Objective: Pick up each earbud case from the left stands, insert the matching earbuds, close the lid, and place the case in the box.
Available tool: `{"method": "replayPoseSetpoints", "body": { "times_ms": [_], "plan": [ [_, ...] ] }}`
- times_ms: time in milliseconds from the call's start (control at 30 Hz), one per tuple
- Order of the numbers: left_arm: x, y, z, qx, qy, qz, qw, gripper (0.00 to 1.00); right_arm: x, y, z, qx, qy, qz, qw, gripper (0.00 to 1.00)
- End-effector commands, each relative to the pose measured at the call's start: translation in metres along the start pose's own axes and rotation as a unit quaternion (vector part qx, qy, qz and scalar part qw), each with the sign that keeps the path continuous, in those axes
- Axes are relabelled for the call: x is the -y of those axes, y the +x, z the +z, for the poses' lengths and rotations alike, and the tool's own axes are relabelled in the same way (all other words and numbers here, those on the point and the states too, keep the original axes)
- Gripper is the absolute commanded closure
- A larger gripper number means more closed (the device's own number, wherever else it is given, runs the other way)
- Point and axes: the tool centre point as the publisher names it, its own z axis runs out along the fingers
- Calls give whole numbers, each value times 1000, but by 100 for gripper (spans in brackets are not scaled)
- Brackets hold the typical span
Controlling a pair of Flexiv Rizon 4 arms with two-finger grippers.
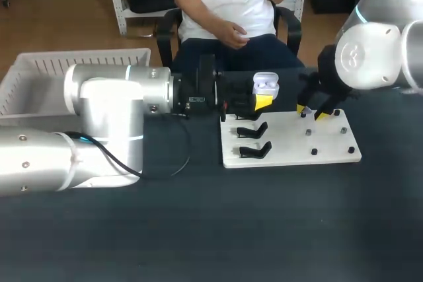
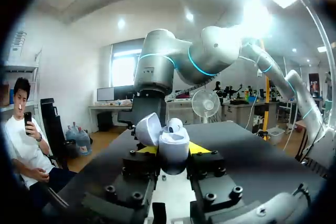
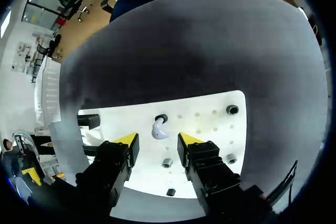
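Observation:
My left gripper point(image 2: 173, 153) is shut on an open white earbud case point(image 2: 172, 145), held above the white board point(image 1: 291, 146). The lid point(image 2: 148, 128) stands up, and one earbud point(image 2: 175, 125) sits inside. The head view shows the case point(image 1: 266, 86) over the board's far left edge. My right gripper point(image 3: 159, 141) hangs open over the board point(image 3: 210, 124), its yellow tips on either side of a white earbud point(image 3: 159, 129) standing at a small black holder; neither finger touches it. The right gripper point(image 1: 310, 111) is at the board's far side, right of the case.
Two black stands point(image 1: 254, 130) point(image 1: 254, 151) on the board's left half are empty. Several small pegs point(image 1: 308, 133) dot its right half. A white basket point(image 1: 39, 74) stands at the table's far left. My left arm point(image 1: 99, 123) lies across the left of the table.

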Motion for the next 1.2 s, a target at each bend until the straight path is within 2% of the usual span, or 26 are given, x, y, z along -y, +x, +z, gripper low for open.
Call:
{"method": "replayPoseSetpoints", "body": {
  "times_ms": [33,467,967,1200],
  "plan": [
    [1,0,0,1,-2,1,1000,100,1,1,1,3,0,3,1000,54],
    [1,0,0,1,-2,1,1000,100,0,-2,4,1,3,3,1000,62],
    [1,0,0,1,-2,1,1000,100,-2,-4,4,-1,1,3,1000,63],
    [1,0,0,1,-2,1,1000,100,-2,-4,4,-1,2,3,1000,71]
  ]
}}
